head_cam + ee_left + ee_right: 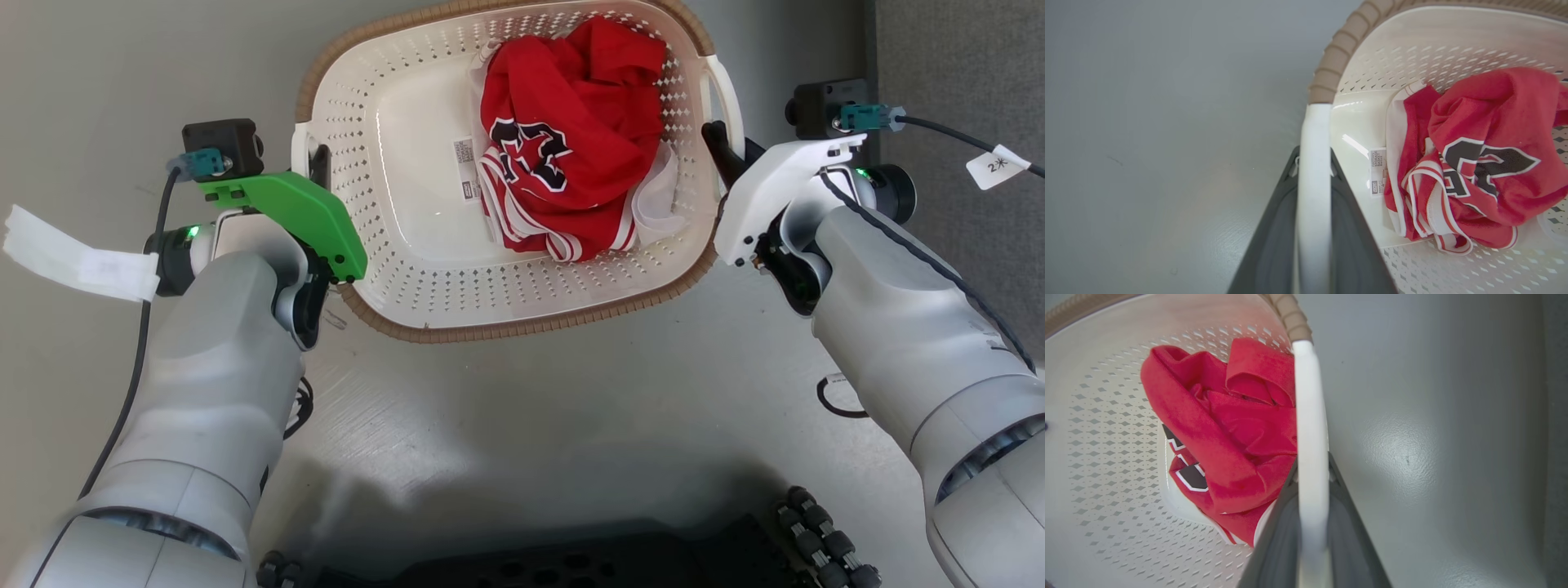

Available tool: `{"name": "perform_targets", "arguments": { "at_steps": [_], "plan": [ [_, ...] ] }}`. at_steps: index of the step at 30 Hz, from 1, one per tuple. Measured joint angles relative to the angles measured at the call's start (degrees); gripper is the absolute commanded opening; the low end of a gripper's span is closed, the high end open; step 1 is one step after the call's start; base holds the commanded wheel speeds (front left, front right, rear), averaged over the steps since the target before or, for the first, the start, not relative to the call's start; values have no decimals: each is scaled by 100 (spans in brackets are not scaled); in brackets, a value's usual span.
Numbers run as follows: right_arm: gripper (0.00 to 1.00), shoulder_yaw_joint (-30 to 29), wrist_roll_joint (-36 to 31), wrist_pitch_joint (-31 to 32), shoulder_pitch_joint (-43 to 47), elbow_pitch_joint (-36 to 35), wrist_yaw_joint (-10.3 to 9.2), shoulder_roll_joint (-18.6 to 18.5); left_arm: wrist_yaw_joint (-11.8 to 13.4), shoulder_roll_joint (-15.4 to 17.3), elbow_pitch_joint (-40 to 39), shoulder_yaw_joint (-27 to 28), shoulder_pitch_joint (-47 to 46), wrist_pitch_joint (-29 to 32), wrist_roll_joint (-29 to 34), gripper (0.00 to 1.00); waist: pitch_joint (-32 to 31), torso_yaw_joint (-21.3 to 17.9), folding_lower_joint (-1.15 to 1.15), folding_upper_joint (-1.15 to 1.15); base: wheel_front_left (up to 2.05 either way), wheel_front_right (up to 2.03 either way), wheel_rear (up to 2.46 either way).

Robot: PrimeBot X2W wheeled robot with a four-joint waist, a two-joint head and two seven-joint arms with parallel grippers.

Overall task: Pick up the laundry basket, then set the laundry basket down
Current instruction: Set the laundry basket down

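The laundry basket, cream-white and perforated with a brown woven-look rim, lies between my two arms at the top centre of the head view. A crumpled red jersey fills its right half. My left gripper is shut on the basket's white left handle, which runs between its dark fingers. On the other side, my right gripper is shut on the white right handle. Whether the basket rests on the floor or hangs above it, I cannot tell.
Grey floor surrounds the basket. A darker carpet strip runs along the far right. My dark base sits at the bottom edge. Cables with white tags trail from both wrists.
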Motion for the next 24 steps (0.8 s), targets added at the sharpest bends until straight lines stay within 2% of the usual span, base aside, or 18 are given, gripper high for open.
{"name": "perform_targets", "arguments": {
  "at_steps": [24],
  "plan": [
    [0,-8,47,136,-58,170,8,71,-107,-10,174,-133,-51,-104,44,0,150,5,0,0,0,0,0]
  ]
}}
